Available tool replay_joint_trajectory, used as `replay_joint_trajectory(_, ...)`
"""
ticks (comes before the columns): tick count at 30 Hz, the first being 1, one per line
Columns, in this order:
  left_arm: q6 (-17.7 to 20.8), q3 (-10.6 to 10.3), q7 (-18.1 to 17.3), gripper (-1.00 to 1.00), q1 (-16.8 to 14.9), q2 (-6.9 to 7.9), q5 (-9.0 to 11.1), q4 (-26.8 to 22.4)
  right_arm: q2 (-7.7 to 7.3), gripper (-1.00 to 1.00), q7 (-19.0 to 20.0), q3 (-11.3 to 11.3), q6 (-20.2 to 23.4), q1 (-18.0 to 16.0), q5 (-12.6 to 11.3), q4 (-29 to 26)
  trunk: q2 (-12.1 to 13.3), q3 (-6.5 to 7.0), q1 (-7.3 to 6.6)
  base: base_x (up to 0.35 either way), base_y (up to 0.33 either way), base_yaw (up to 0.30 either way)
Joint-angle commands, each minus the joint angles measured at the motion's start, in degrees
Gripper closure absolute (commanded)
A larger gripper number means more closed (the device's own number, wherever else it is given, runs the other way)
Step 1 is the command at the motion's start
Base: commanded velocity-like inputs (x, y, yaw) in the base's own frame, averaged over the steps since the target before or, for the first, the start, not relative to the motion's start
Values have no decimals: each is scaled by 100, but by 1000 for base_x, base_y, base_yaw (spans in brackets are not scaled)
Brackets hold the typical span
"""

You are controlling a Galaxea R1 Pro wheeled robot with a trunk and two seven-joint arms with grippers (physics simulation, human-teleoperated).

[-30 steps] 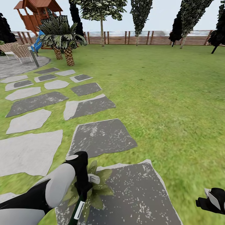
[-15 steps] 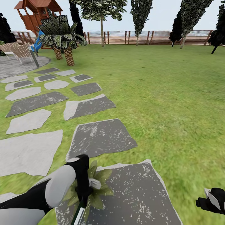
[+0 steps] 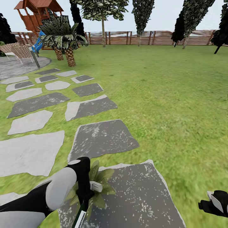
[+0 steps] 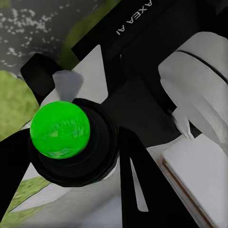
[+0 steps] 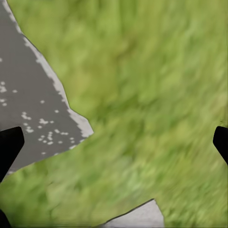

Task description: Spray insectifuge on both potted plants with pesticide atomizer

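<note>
Where "AXEA AI" shows, left tool (image 3: pixel 83 196) gripping pesticide atomizer (image 3: pixel 79 218)

I'm looking over a green lawn (image 3: pixel 164 104) that fills the right and middle of the frame. Grey stone slabs (image 3: pixel 102 138) run from the bottom centre toward a round grey patio (image 3: pixel 15 66) at upper left. Palms (image 3: pixel 65 38) stand beside it, a wooden play tower (image 3: pixel 38 12) behind. A brown slatted fence (image 3: pixel 142 38) crosses the top, tall trees (image 3: pixel 103 12) before it, under pale sky.
</note>
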Motion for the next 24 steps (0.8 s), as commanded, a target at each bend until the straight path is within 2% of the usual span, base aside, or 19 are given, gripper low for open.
replay_joint_trajectory(1,60,31,-49,100,-1,-3,-60,-10,-1,-100,12,28,8,-8,-57,10,-2,-4,-4,-182,100,0)
replay_joint_trajectory(9,60,23,-49,100,-1,38,-60,-50,-2,-100,12,28,8,-8,-57,9,-2,-4,-4,-36,19,0)
replay_joint_trajectory(14,60,19,-49,100,-1,49,-60,-314,-4,-100,12,28,8,-8,-57,9,-2,-4,-4,0,11,0)
replay_joint_trajectory(24,60,16,-49,100,-1,50,-60,-378,-3,-100,12,28,8,-8,-57,9,-2,-4,-4,-30,261,-34)
